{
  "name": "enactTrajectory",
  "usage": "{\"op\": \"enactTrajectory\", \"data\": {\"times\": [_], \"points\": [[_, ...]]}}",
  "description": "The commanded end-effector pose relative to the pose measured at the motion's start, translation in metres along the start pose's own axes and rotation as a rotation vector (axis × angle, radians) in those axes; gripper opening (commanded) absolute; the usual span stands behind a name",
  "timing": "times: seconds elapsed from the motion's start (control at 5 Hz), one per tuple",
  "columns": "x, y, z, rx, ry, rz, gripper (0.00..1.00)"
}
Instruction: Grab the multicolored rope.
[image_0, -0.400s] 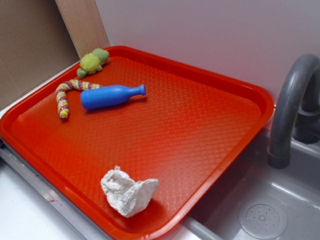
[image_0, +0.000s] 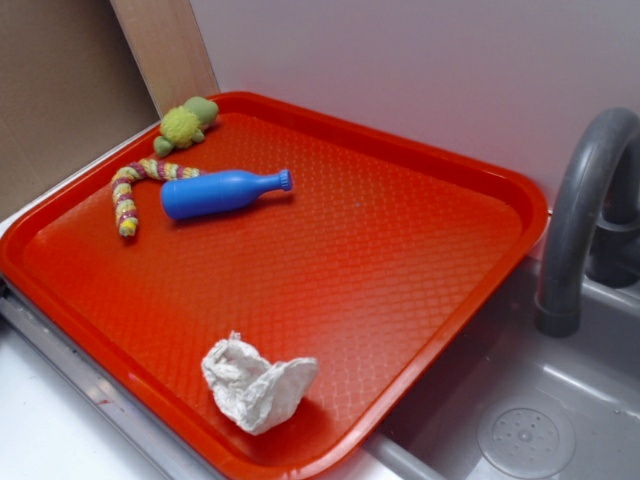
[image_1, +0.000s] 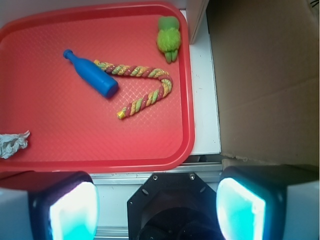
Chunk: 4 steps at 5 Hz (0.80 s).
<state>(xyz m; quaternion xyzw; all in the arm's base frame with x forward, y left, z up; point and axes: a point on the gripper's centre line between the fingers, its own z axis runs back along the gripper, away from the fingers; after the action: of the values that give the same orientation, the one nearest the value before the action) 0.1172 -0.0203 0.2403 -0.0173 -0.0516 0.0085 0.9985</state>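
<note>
Multicolored rope (image_1: 145, 89), a thick twisted fabric cord striped yellow, pink-red and green, lies bent like a hook on the textured red plastic tray (image_1: 60, 145), toward two o'clock of the tray in the wrist view, one end touching the side of the blue plastic bottle (image_1: 91, 73) lying at its ten o'clock. A fuzzy yellow-green plush toy (image_1: 169, 37) sits at the rope's one o'clock, and a crumpled white paper wad (image_1: 12, 143) rests at the tray's eight o'clock edge. The gripper (image_1: 157, 207) hangs off the tray at its six o'clock, its two fingers (image_1: 72, 210) spread wide and holding nothing.
</note>
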Motion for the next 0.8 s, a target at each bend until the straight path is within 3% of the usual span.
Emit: {"op": "enactTrajectory", "data": {"times": [0.0, 0.2, 0.4, 0.6], "points": [[0.034, 0.007, -0.008, -0.126, 0.035, 0.51, 1.0], [0.046, 0.007, -0.024, -0.121, 0.058, 0.766, 1.0], [0.059, -0.005, -0.049, -0.069, 0.011, 0.965, 1.0], [0.061, -0.023, -0.077, 0.073, 0.005, 0.906, 1.0]]}}
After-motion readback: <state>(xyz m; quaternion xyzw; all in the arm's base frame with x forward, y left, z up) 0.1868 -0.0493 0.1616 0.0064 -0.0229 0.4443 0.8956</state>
